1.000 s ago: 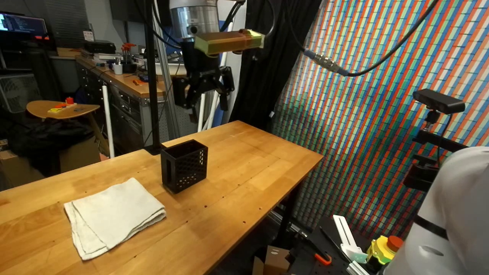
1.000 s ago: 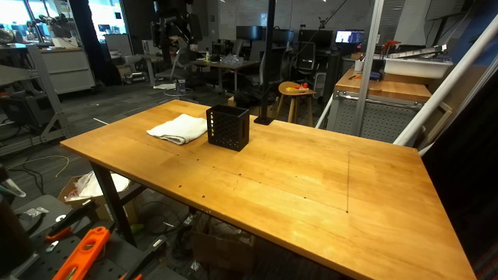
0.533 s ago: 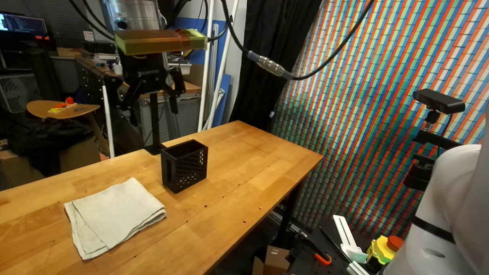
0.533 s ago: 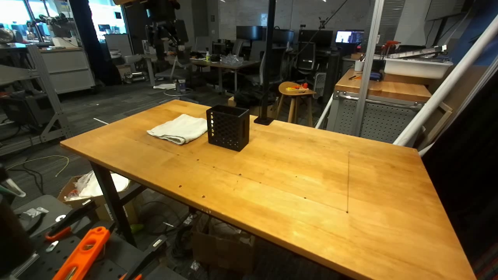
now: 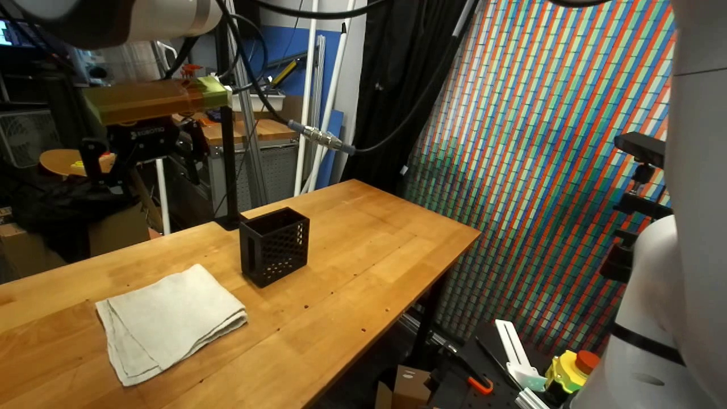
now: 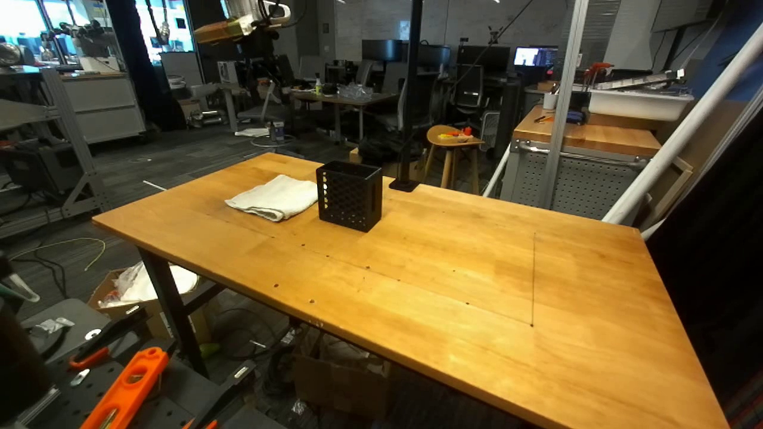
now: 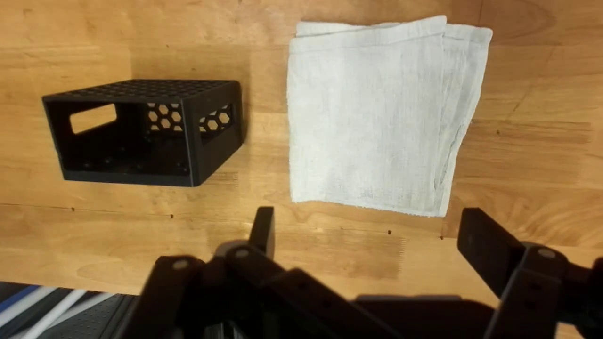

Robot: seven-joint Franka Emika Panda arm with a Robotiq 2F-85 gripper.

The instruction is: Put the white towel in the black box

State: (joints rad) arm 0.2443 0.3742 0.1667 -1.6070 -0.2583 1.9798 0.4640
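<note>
The white towel [image 5: 173, 324] lies folded and flat on the table, seen in both exterior views and in the wrist view, where the towel [image 7: 367, 117] fills the upper middle. Beside it the black box [image 5: 274, 247] stands upright with its open top facing up. From above, the box [image 7: 141, 136] is left of the towel, and its visible inside holds nothing. My gripper [image 5: 156, 180] hangs in the air, well above the table. In the wrist view the gripper [image 7: 368, 211] has its fingers wide apart, with the black box and the whole towel on the wood seen beyond them.
The wooden table [image 6: 453, 286] bears both things. A black post [image 6: 411, 101] rises from the table's edge close behind the box. A cable [image 5: 386, 142] loops beside the arm. A camera on a stand [image 5: 642, 150] is near the robot's base.
The arm has swung toward the towel's side, leftward in an exterior view, and the gripper has come somewhat lower. Its jaws have stayed open. Towel and box have not moved.
</note>
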